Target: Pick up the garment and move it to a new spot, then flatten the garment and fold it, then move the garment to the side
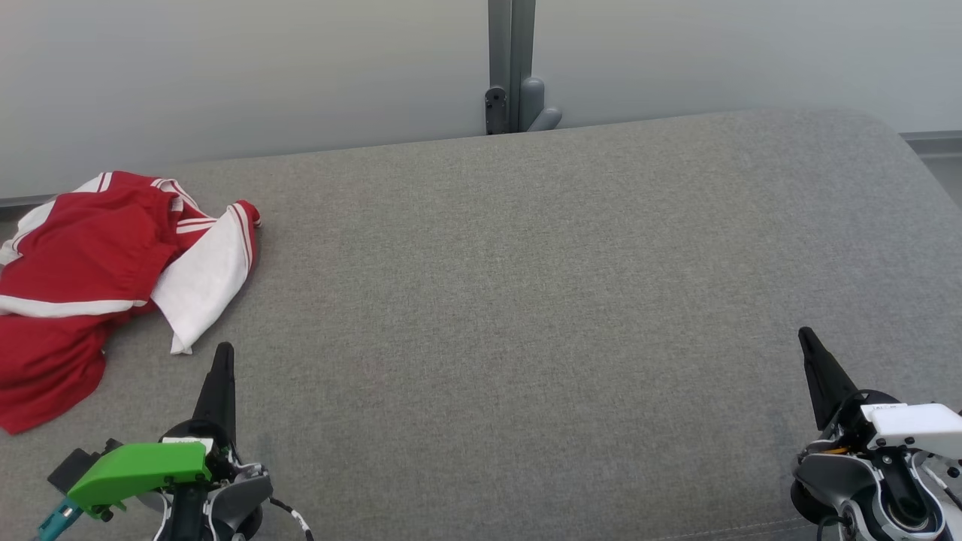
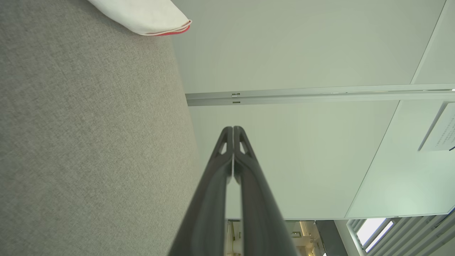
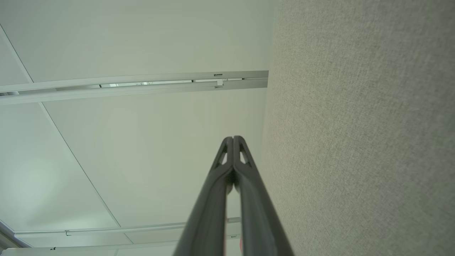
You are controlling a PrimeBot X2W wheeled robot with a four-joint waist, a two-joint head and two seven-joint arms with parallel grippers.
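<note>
A crumpled red garment (image 1: 83,278) with white sleeves and white stripes lies at the far left of the grey fabric surface (image 1: 526,300), part of it running off the head view's left edge. One white sleeve end (image 2: 142,16) with a red hem shows at the top of the left wrist view. My left gripper (image 1: 223,353) stands at the lower left, shut and empty, its tip a short way below and right of the white sleeve. At the lower right my right gripper (image 1: 806,336) is shut too, holding nothing, far from the garment. In the wrist views each gripper (image 2: 233,128) (image 3: 233,138) has its fingertips pressed together.
A pale wall runs behind the surface, with a grey post (image 1: 511,68) and a small fitting at its foot. The surface's back edge curves down toward the right corner.
</note>
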